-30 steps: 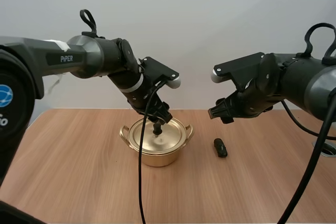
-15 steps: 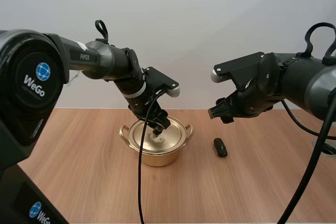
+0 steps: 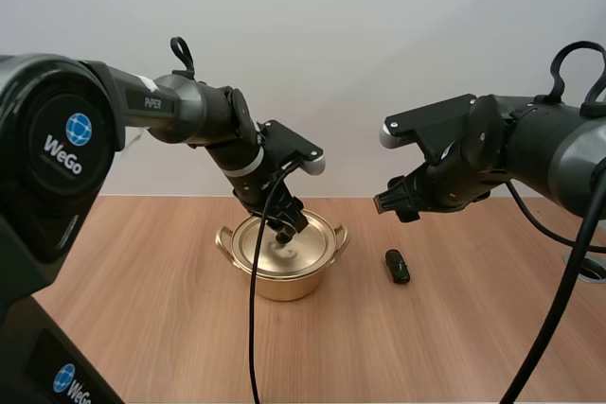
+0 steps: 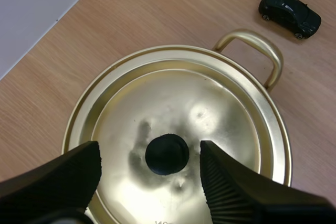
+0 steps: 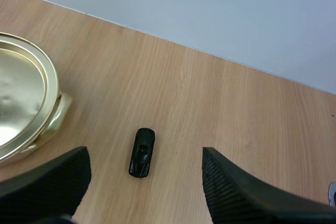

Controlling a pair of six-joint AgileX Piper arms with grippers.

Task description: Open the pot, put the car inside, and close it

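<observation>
Gold-coloured round metal pot (image 3: 284, 283) sits on the light wooden worktop (image 3: 142, 328), left of centre in the high view. It is closed: the flat gold lid (image 4: 210, 114) lies level inside the rim, so the inside is hidden and contents can't be told. The lid is shiny with a few shallow dents, and a black round knob (image 4: 167, 153) stands at its centre. A curved gold loop handle (image 4: 252, 43) sticks out on the side facing the car, with a second one on the opposite side in the high view. The left end effector (image 3: 282, 226) is down low over the lid. Its two ribbed black fingers (image 4: 231, 182) are spread, one on each side of the knob, with a gap on both sides and nothing pinched. The small black toy car (image 3: 397, 266) lies on the bare worktop to the right of the pot, near it but apart, outside the pot. It is glossy, sedan-shaped, on its wheels, with its long axis running roughly front to back across the worktop. The right end effector (image 3: 391, 203) hangs in the air above and slightly behind the car, clear of it. Its fingers are spread wide and hold nothing, and in the right wrist view the car shows between them, far below, with the pot's rim and one handle off to the side.
</observation>
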